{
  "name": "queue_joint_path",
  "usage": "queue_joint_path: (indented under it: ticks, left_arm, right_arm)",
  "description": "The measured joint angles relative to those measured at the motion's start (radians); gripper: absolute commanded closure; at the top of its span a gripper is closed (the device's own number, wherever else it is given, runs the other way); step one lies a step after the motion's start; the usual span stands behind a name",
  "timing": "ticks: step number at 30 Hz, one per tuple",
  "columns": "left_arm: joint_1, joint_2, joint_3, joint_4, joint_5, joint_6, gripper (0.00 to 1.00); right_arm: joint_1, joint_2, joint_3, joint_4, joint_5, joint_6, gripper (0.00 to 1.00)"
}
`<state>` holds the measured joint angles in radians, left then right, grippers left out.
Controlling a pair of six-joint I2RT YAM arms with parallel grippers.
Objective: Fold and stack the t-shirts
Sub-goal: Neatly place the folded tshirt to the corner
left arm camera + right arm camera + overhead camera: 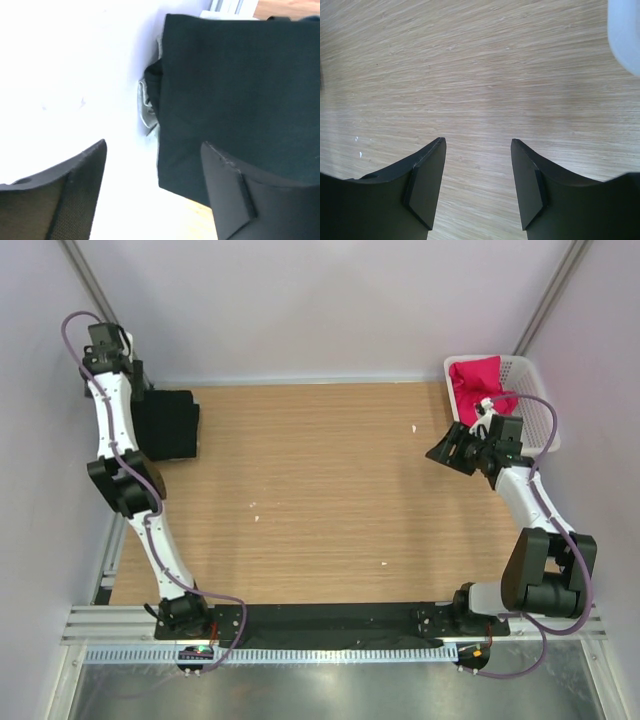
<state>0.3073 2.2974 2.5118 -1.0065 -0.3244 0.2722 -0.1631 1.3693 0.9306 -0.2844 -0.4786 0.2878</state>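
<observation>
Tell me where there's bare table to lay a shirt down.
The table's whole middle is bare but for a few white specks, from the black shirt far left to the basket far right. Crowded: the far-left corner, left gripper at the shirt; the far-right, right gripper beside the basket.

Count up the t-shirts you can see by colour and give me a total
Black t-shirt: 1
Grey t-shirt: 1 (only an edge shows beside the black one)
Magenta-red t-shirt: 1 (in the white basket)
Total: 3
</observation>
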Motion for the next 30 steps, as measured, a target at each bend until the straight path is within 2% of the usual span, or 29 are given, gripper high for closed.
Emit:
queue_joint_path:
  ticks: [1, 2, 3, 6, 7, 11, 15, 17, 20, 25, 30]
  left_arm:
    - [-0.007, -0.016, -0.028, 0.025, -0.011, 0.002, 0.12]
    - [-0.013, -0.033, -0.060, 0.046, -0.019, 0.002, 0.11]
    - [-0.024, -0.064, -0.116, 0.079, -0.026, 0.005, 0.10]
    - [-0.085, -0.175, -0.254, 0.130, -0.026, 0.012, 0.09]
    - [-0.117, -0.211, -0.275, 0.141, -0.020, 0.008, 0.10]
    - [-0.259, -0.364, -0.293, 0.193, 0.052, -0.049, 0.09]
    - [-0.379, -0.536, -0.355, 0.227, 0.172, -0.142, 0.07]
    - [-0.404, -0.600, -0.407, 0.228, 0.228, -0.179, 0.08]
    - [-0.410, -0.636, -0.465, 0.220, 0.317, -0.242, 0.01]
    - [-0.406, -0.591, -0.526, 0.185, 0.382, -0.314, 0.00]
    - [-0.406, -0.554, -0.540, 0.185, 0.397, -0.350, 0.01]
  right_arm:
    - [-0.002, -0.002, 0.000, 0.000, 0.001, -0.001, 0.38]
    - [-0.003, -0.002, 0.000, 0.000, 0.001, -0.001, 0.37]
    - [-0.005, -0.002, 0.003, -0.001, 0.003, -0.004, 0.35]
    - [-0.005, -0.003, 0.033, -0.008, 0.019, -0.026, 0.23]
    - [-0.006, -0.003, 0.053, -0.008, 0.026, -0.037, 0.18]
    - [-0.013, -0.003, 0.159, -0.008, 0.059, -0.085, 0.12]
    - [-0.016, 0.002, 0.266, -0.041, 0.145, -0.113, 0.00]
    - [-0.016, 0.023, 0.330, -0.098, 0.203, -0.120, 0.00]
    - [-0.016, 0.078, 0.435, -0.193, 0.305, -0.109, 0.00]
    - [-0.018, 0.099, 0.487, -0.272, 0.441, -0.093, 0.00]
    - [-0.018, 0.086, 0.510, -0.299, 0.481, -0.085, 0.00]
